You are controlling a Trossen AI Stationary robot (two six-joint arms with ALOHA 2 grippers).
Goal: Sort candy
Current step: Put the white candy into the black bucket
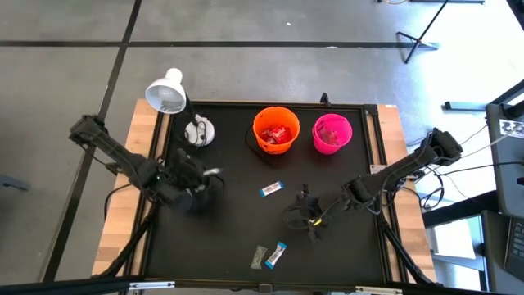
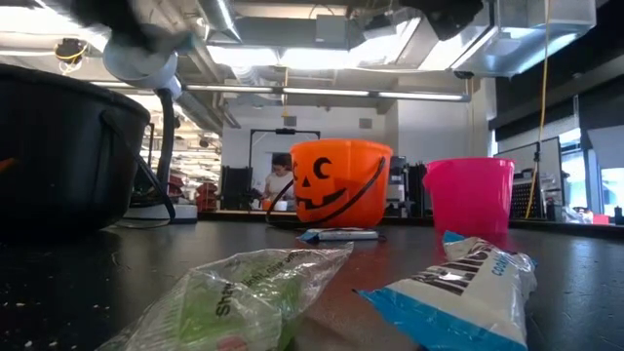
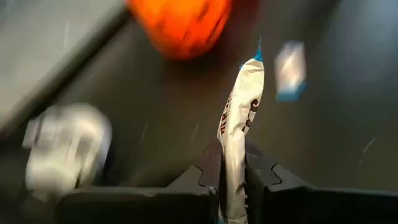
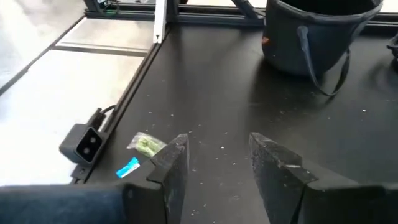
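Left hand [image 3: 233,186]: closed on a white wrapped candy, pinched between its two dark fingers; in the high view it sits over the left part of the worktop, by the black bucket.
Held candy [image 3: 239,118]: long white wrapper with dark lettering and a blue tip, standing up out of the grip.
Right hand [image 4: 217,165]: open and holding nothing, fingers parted above bare black surface; in the high view it is over the middle-right of the worktop [image 1: 237,238].
Blue-and-white candy, centre [image 1: 271,189]: lies alone on the worktop, in front of the orange bucket and apart from both hands.
Front pair of candies: a blue-and-white one [image 1: 278,254] and a greenish-grey one [image 1: 259,256] lie just beside each other near the front edge; the low view shows them close up, the green-tinted wrapper [image 2: 253,292] on the left and the blue-and-white one [image 2: 468,283] on the right.
Orange bucket [image 1: 275,129]: pumpkin face, upright at the back of the worktop, with red-wrapped candy inside.
Pink bucket [image 1: 332,133]: upright just beside the orange one, on its right in the high view; contents hard to tell.
Black bucket [image 4: 320,34]: upright on the left part of the worktop, handle hanging down its side.
Lamp [image 1: 167,92]: white, at the back left corner.
Person [image 2: 281,177]: far off in the room behind the worktop.
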